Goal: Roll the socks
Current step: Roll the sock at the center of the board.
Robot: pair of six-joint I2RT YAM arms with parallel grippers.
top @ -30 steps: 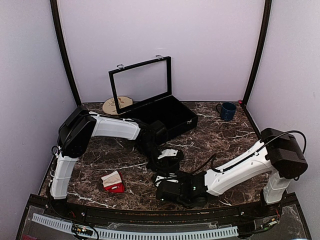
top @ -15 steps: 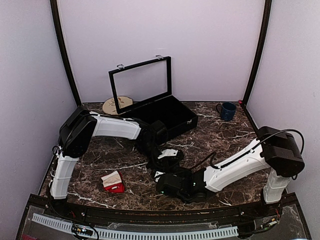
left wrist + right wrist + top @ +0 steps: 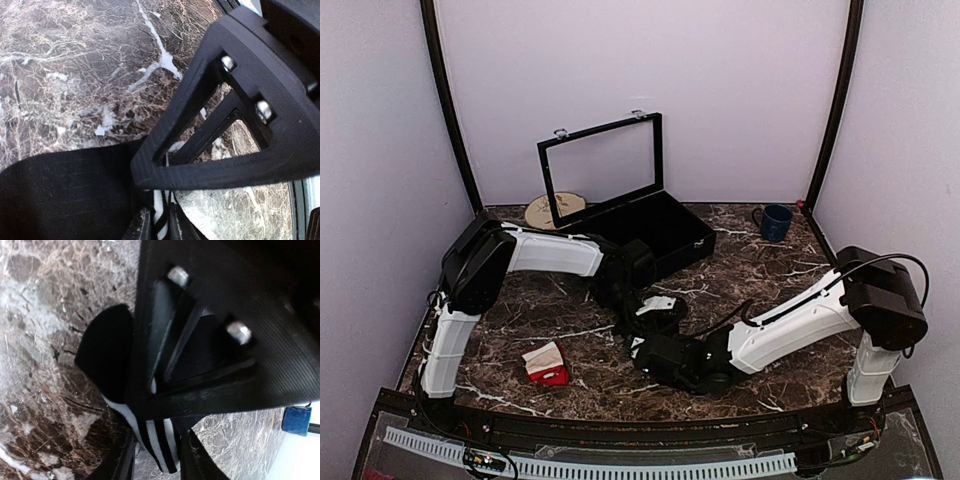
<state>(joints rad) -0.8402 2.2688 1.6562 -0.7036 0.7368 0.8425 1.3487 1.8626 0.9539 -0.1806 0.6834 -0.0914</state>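
— What am I seeing nearest the arm bases?

— I'm seeing a small red packet (image 3: 546, 363) lying near left on the marble table (image 3: 770, 290). It's a small boxy thing with a flat cream top, well apart from both arms.

— And the claws?

— Both are sitting low at mid-table, right of that packet. My right claw (image 3: 155, 460) is pinching the white-striped band of a black sock (image 3: 106, 352), and the knit is filling the gap between its black fingers. Just beyond, my left claw (image 3: 161, 227) is pressing nearly together on a thin striped fold of the black sock too. The rest of the fabric is lying flat and matte on the veined stone.

— Further back?

— A black case (image 3: 655, 235) is standing open, its framed clear lid upright. A round tan disc (image 3: 553, 210) is sitting at its left. A blue mug (image 3: 776, 222) is standing far right.
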